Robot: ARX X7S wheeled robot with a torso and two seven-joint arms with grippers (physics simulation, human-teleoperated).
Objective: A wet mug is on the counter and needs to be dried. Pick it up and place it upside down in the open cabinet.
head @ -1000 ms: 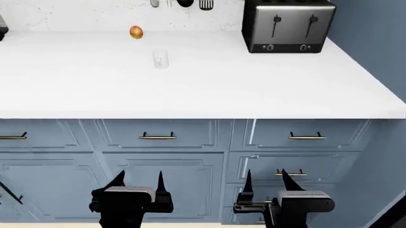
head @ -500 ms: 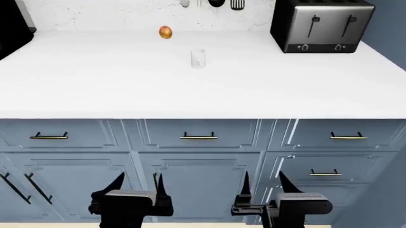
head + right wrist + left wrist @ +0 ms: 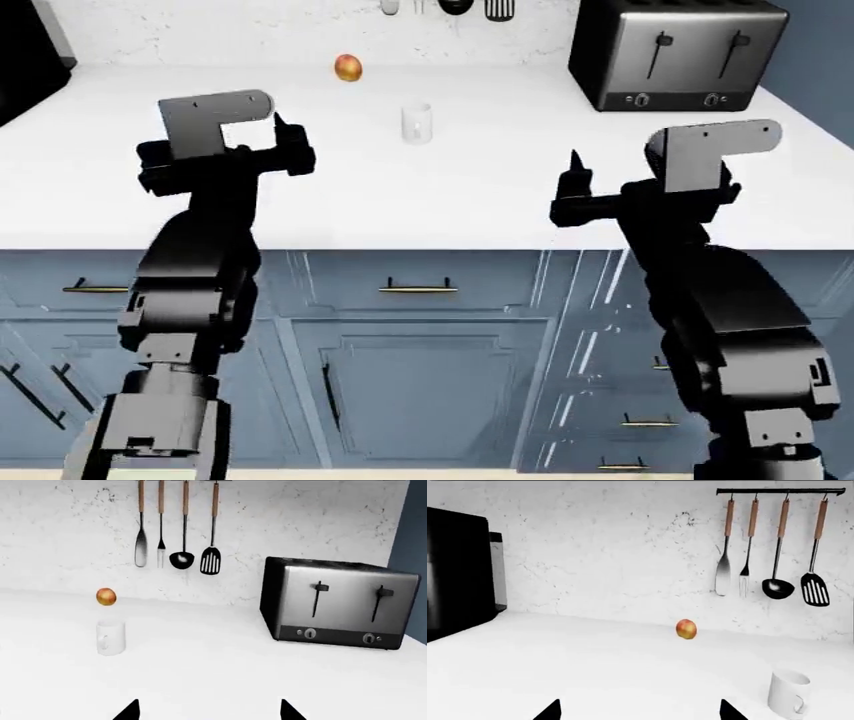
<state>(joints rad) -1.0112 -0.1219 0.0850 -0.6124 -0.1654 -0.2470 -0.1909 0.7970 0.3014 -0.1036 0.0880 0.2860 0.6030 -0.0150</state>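
Observation:
The small white mug [image 3: 416, 124] stands upright on the white counter [image 3: 441, 200], toward the back and between my two arms. My left gripper [image 3: 243, 135] is raised above the counter's left part. It is open and empty, with the mug [image 3: 788, 694] ahead of it and off to one side. Over the counter's front edge on the right, my right gripper [image 3: 634, 178] is also open and empty. In the right wrist view the mug [image 3: 111, 636] is far ahead of the fingertips [image 3: 130, 711], its handle facing the camera. The open cabinet is out of view.
An orange-red fruit [image 3: 347, 68] lies by the marbled wall behind the mug. A steel toaster [image 3: 674, 55] fills the back right corner and a black appliance [image 3: 457, 575] the far left. Utensils [image 3: 774, 545] hang on a wall rail. Shut blue drawers [image 3: 420, 290] run below the counter.
Both arms have risen from low in front of the drawers to counter height. Before that the view shifted, sliding the scene to the right. The mug has not moved.

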